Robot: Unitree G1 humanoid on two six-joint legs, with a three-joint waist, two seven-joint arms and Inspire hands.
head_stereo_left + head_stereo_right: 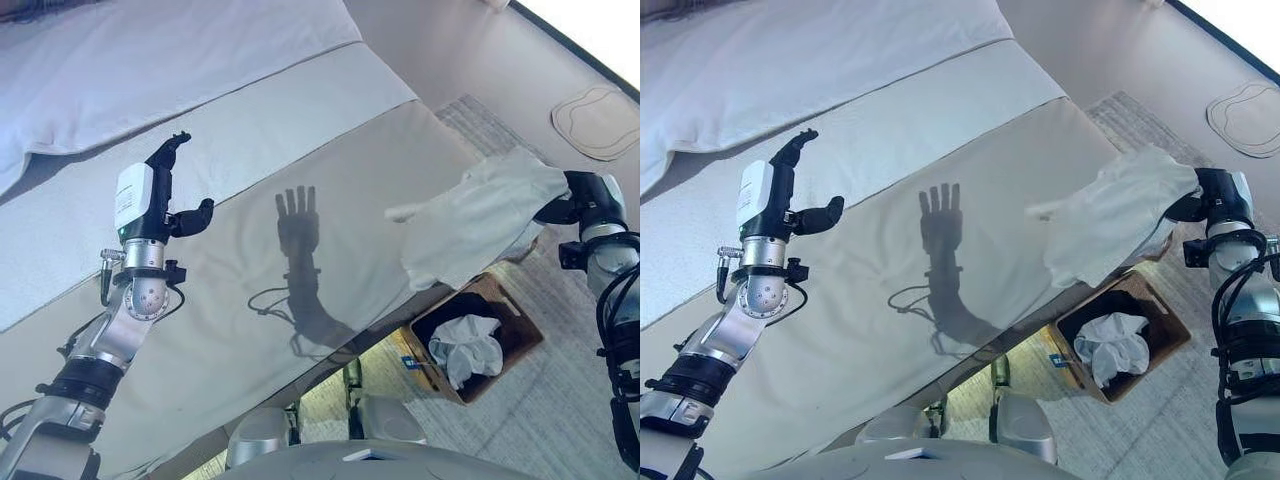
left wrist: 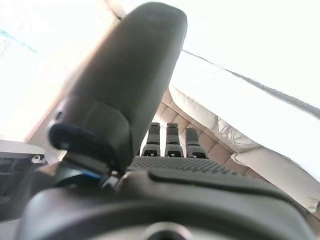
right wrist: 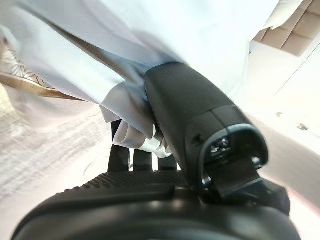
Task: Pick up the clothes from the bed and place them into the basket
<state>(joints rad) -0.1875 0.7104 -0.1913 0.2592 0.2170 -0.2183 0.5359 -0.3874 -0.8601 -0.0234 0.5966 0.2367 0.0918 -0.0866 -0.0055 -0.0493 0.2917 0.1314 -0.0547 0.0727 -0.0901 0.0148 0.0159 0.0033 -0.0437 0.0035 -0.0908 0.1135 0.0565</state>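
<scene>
My right hand (image 1: 572, 203) is shut on a white garment (image 1: 480, 215) and holds it in the air at the bed's right edge, above and a little beyond the basket (image 1: 505, 318). In the right wrist view the thumb (image 3: 190, 115) and fingers pinch the cloth (image 3: 135, 130). The brown basket stands on the floor beside the bed and holds crumpled white clothes (image 1: 465, 348). My left hand (image 1: 165, 190) is raised over the left part of the bed (image 1: 300, 150), fingers straight and empty; the left wrist view shows its thumb (image 2: 125, 80) and straight fingers (image 2: 171, 140).
The bed has a grey cover (image 1: 250, 290) and a white duvet (image 1: 150, 60) at the far side. A striped rug (image 1: 560, 400) lies under the basket. A pale mat (image 1: 600, 120) lies on the floor at the far right.
</scene>
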